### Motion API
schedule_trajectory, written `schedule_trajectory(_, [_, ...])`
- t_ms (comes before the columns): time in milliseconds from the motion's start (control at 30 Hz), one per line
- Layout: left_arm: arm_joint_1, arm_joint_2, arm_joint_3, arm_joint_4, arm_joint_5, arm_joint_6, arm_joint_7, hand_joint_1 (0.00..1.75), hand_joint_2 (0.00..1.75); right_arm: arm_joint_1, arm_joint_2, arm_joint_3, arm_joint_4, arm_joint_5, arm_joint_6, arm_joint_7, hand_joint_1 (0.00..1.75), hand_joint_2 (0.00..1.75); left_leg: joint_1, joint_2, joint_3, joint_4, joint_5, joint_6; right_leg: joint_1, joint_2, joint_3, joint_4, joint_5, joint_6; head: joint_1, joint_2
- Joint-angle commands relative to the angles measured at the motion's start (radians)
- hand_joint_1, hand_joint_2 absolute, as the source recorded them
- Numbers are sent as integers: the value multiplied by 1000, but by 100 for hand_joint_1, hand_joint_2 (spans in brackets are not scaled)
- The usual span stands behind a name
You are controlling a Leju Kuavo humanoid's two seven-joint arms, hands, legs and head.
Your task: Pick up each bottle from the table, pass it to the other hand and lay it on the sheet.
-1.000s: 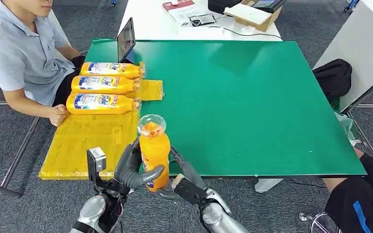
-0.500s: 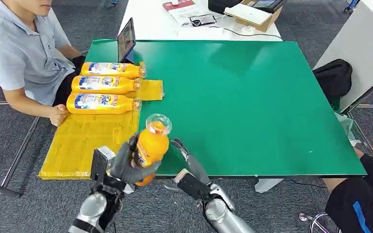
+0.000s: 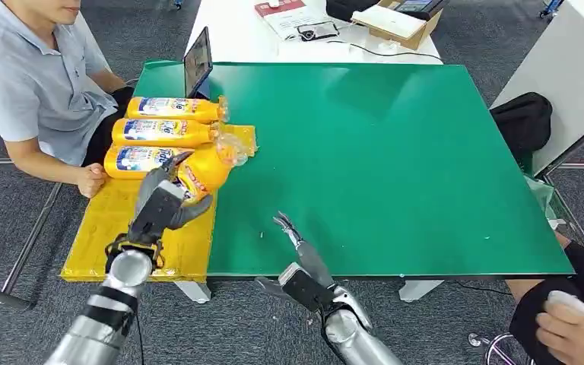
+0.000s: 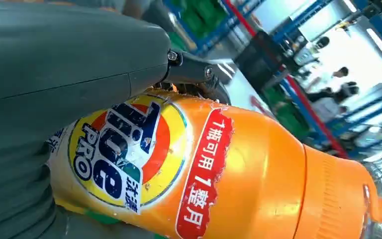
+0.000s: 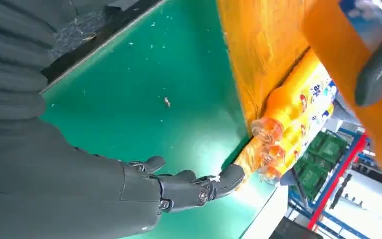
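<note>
Hands apart, one bottle carried above the sheet.
Right hand (image 3: 298,255) hovered nearest, over the green table (image 3: 395,167), fingers spread and holding nothing. Left hand (image 3: 161,204) gripped an orange bottle (image 3: 207,170) tilted above the yellow sheet (image 3: 133,228), just beside three bottles (image 3: 163,133) lying there, near a seated person (image 3: 34,84).

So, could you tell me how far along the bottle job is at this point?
Three bottles already lie side by side on the yellow sheet. A fourth bottle is in the left hand, tilted over the sheet and not yet laid down. The right hand is open over the green table, which shows no more bottles.
</note>
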Motion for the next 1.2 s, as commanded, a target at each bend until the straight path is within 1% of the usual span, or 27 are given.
schedule_trajectory(33, [-281, 76, -87, 604, -360, 53, 74, 175, 175, -4, -16, -23, 27, 6, 26, 3, 0, 0, 0, -2, 5, -1, 0, -1, 0, -1, 5, -1, -1, -2, 0, 0])
schedule_trajectory(67, [-287, 73, -90, 632, -369, 59, 68, 175, 175, -3, -16, -27, 30, 6, 26, 1, 0, 0, 1, -1, 7, -1, -1, -2, 1, -1, 7, -1, -2, -3, 0, 0])
schedule_trajectory(100, [-294, 72, -103, 663, -395, 68, 77, 175, 175, -3, -15, -29, 32, 6, 29, 0, 0, 0, 0, -1, 5, -1, 0, -1, 0, -1, 5, -1, -1, -2, 0, 0])
schedule_trajectory(167, [-294, 72, -103, 663, -395, 68, 77, 175, 175, -3, -15, -29, 32, 6, 29, 0, 0, 0, 1, 0, 8, -1, -2, -2, 1, 0, 8, -1, -3, -3, 0, 0])
schedule_trajectory(200, [-294, 72, -103, 663, -395, 68, 77, 175, 175, -3, -15, -29, 32, 6, 29, 0, 0, 0, 0, 0, 5, -1, 0, -1, 1, 0, 4, -1, -1, -2, 0, 0])
schedule_trajectory(333, [-294, 72, -103, 663, -395, 68, 77, 175, 175, -3, -15, -29, 32, 6, 29, 0, 0, 0, 1, 0, 7, -1, -1, -2, 1, 0, 6, -1, -2, -2, 0, 0])
schedule_trajectory(367, [-294, 70, -104, 663, -396, 69, 78, 175, 175, -5, -15, -29, 32, 6, 30, 0, 0, 0, 1, 1, 4, -1, -1, -2, 1, 1, 3, 0, -1, -2, -1, 0])
schedule_trajectory(433, [-302, 76, -137, 692, -458, 48, 120, 175, 175, -7, -12, -30, 38, 6, 40, 0, 0, 0, 1, 1, 3, 0, -1, -1, 1, 0, 2, 0, -1, -1, 0, 0])
schedule_trajectory(500, [-312, 68, -141, 732, -467, 8, 126, 175, 175, -11, -11, -28, 45, 7, 44, 0, 0, 0, 1, 0, 5, 1, -2, -2, 1, 0, 5, 1, -2, -3, 0, 0])
schedule_trajectory(567, [-324, 59, -143, 763, -472, -23, 132, 175, 175, -14, -12, -30, 46, 7, 47, 0, 0, 0, 1, 0, 3, 0, 0, -2, 1, 0, 2, 0, -1, -2, 0, 0])
schedule_trajectory(600, [-325, 53, -143, 771, -472, -32, 134, 175, 175, -15, -14, -32, 46, 6, 47, 0, 0, 0, 1, 0, 5, 1, -2, -2, 1, 0, 5, 1, -2, -3, 0, 0])
schedule_trajectory(667, [-327, 50, -140, 779, -468, -54, 123, 175, 175, -16, -16, -35, 46, 6, 47, 0, 0, 0, 1, 0, 5, 1, -2, -2, 2, 0, 5, 0, -2, -3, 0, 0])
schedule_trajectory(700, [-325, 47, -134, 779, -462, -58, 119, 169, 175, -15, -16, -36, 46, 6, 46, 0, 0, 0, 1, 0, 5, 1, -2, -2, 1, 0, 5, 1, -2, -3, 0, 0])
schedule_trajectory(733, [-322, 42, -117, 781, -439, -90, 102, 54, 175, -16, -18, -38, 46, 6, 49, 0, 0, 0, 1, 0, 5, 0, -2, -2, 1, 0, 6, 0, -2, -2, 0, 0])
schedule_trajectory(767, [-319, 39, -94, 778, -403, -137, 71, 7, 175, -19, -19, -39, 52, 6, 50, -1, 0, 0, 1, 0, 6, -1, -1, -2, 1, 0, 6, 0, -2, -2, 0, 0])
schedule_trajectory(800, [-319, 38, -84, 778, -390, -149, 64, 2, 175, -21, -19, -39, 53, 6, 50, -1, 0, 0, 1, 1, 5, -1, -1, -2, 1, 1, 5, 0, -1, -2, 0, 0])
schedule_trajectory(833, [-315, 36, -47, 766, -333, -204, 7, 0, 175, -29, -18, -39, 69, 6, 55, -2, 0, 0, 1, 1, 5, 0, -1, -2, 1, 1, 5, 0, -1, -2, 0, 0])
schedule_trajectory(933, [-305, 35, 2, 740, -248, -270, -76, 0, 175, -39, -11, -35, 100, 1, 57, -17, 0, 0, 0, 0, 5, -1, 0, -2, 0, 1, 5, -1, -1, -2, 0, 0])
schedule_trajectory(967, [-302, 36, 9, 731, -231, -287, -96, 0, 175, -41, -10, -34, 107, 1, 56, -21, 0, 0, 1, 1, 7, -1, -2, -2, 1, 1, 7, -1, -2, -2, 0, 0])
schedule_trajectory(1000, [-297, 34, 32, 707, -179, -332, -147, 0, 175, -52, -6, -29, 127, -3, 57, -31, 0, 0, 1, 1, 8, -1, -1, -2, 1, 2, 8, -1, -1, -2, 0, 0])
schedule_trajectory(1033, [-296, 30, 38, 691, -147, -365, -165, 0, 175, -64, -2, -25, 142, -8, 56, -34, 0, 0, 0, 1, 6, -1, -1, -1, 0, 1, 6, -1, -1, -2, 0, 0])
schedule_trajectory(1100, [-290, 28, 43, 661, -105, -386, -191, 0, 175, -74, 1, -22, 155, -15, 54, -34, 0, 0, 1, 2, 8, 0, -2, -2, 1, 3, 8, 0, -2, -2, 0, 0])
schedule_trajectory(1133, [-288, 29, 40, 653, -101, -387, -192, 0, 175, -76, 2, -21, 158, -16, 54, -34, 0, 0, 0, 1, 5, -1, 0, -1, 0, 1, 5, 0, 0, -2, 0, 0])
schedule_trajectory(1167, [-286, 29, 36, 644, -96, -390, -187, 0, 175, -77, 2, -20, 159, -18, 52, -34, 0, 0, 1, 2, 7, 0, -2, -2, 1, 2, 7, 0, -2, -2, 0, 0])
schedule_trajectory(1200, [-286, 29, 36, 644, -96, -390, -187, 0, 175, -77, 2, -20, 159, -18, 52, -34, 0, 0, 1, 1, 5, -1, 0, -1, 0, 1, 5, 0, 0, -1, 0, 0])
